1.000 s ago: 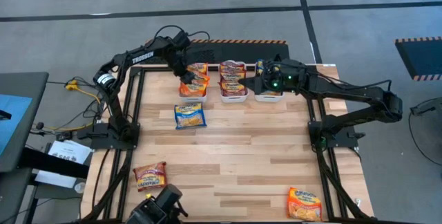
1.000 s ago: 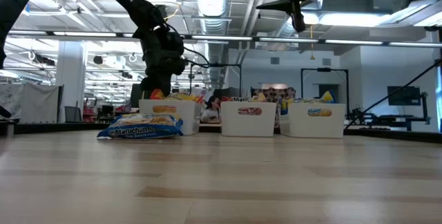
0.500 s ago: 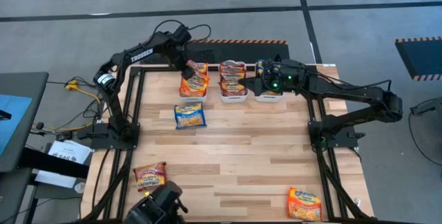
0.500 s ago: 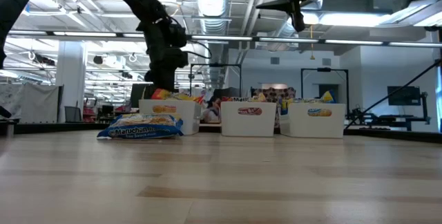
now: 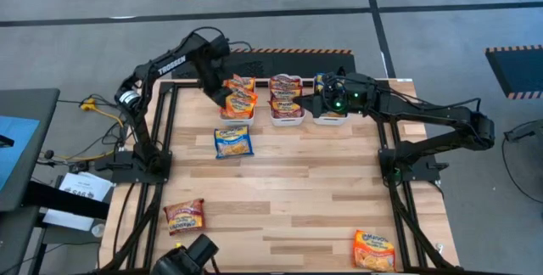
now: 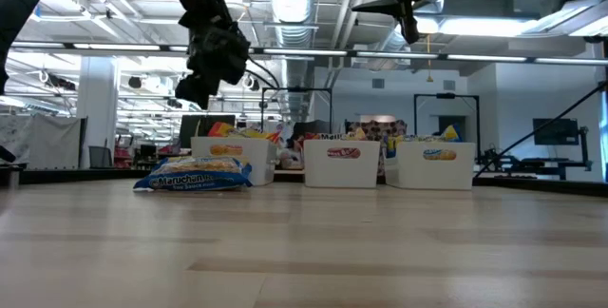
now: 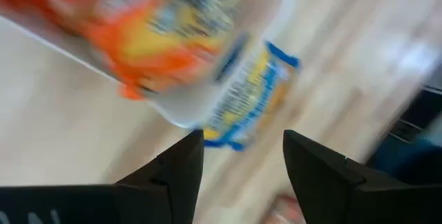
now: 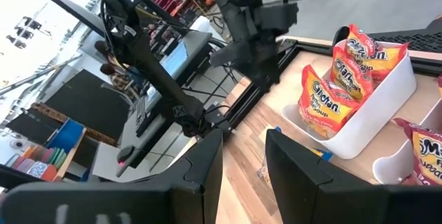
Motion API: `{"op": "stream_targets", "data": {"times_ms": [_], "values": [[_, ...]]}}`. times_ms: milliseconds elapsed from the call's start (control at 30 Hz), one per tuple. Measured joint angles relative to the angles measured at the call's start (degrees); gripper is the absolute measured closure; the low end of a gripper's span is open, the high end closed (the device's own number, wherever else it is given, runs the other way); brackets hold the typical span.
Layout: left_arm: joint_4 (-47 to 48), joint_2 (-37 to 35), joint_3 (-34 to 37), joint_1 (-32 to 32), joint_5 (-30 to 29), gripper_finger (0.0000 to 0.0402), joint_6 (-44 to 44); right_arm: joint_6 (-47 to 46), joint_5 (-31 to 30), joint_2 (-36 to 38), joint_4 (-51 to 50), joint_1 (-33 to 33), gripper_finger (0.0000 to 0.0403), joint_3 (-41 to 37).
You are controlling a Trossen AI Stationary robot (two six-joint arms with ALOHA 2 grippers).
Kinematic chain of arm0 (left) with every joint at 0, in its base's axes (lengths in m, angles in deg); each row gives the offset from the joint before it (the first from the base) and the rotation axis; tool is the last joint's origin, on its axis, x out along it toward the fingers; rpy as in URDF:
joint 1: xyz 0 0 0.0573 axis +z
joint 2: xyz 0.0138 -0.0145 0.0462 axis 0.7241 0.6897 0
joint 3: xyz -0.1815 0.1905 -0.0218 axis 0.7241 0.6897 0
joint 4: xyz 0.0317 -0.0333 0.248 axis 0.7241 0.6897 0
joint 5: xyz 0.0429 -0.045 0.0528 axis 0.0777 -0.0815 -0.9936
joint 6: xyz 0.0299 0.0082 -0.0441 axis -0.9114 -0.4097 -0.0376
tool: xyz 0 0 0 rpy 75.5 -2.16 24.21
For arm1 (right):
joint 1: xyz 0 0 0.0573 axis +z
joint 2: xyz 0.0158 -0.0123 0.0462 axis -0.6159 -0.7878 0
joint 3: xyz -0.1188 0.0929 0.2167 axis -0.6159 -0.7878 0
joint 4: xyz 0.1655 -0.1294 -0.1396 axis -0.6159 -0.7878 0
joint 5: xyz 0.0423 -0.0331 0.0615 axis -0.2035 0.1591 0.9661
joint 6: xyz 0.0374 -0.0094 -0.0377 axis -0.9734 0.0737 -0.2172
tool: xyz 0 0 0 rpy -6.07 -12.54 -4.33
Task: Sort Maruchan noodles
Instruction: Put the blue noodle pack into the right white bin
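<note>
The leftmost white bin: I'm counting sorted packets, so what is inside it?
The leftmost white bin holds orange noodle packets, standing on edge and poking above its rim. How many is unclear, since they overlap and the bin's walls hide their lower parts.

One camera is hanging high up and looking straight down on the whole pale wooden table. Another is sitting down at table-top height, looking level across the wood at the row of three white plastic bins and the big room behind them. A camera on the left arm's wrist is looking very closely at one bin and a blue and yellow noodle packet. The right wrist camera is looking from farther off at the orange-filled bin. All four views are sharing the bins.
</note>
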Motion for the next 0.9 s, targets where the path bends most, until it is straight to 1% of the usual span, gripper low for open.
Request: {"op": "stream_targets", "data": {"times_ms": [133,233,333,467,567,700,900], "values": [[4.17,-0.32,1.77,-1.77,4.04,0.0217,-2.78,-3.53,0.0,0.0,0.17,0.18,0.0266,0.0],[4.37,-1.51,4.59,-3.43,3.83,0.0217,-3.97,-5.71,-0.02,0.0,0.15,1.09,0.0266,-0.02],[4.39,-3.16,7.36,-4.85,3.58,0.0217,-5.09,-5.98,-0.02,0.01,-0.28,2.52,0.0266,-0.02],[4.38,-6.52,11.68,-6.4,3.51,0.0217,-6.33,-6.0,-0.04,-0.52,-0.49,4.93,0.0266,-0.06],[3.59,-10.41,15.63,-7.39,3.64,0.0217,-6.46,-6.0,-0.09,-1.98,-0.01,6.94,0.0266,0.0],[-1.68,-17.16,22.77,-8.46,3.96,0.0217,-4.16,-4.61,-0.09,-4.17,0.79,8.46,0.0266,-0.02],[-14.61,-26.71,34.71,-9.44,3.99,0.0217,5.57,-4.43,-0.13,-8.09,4.92,9.33,0.0266,-0.04]]}}
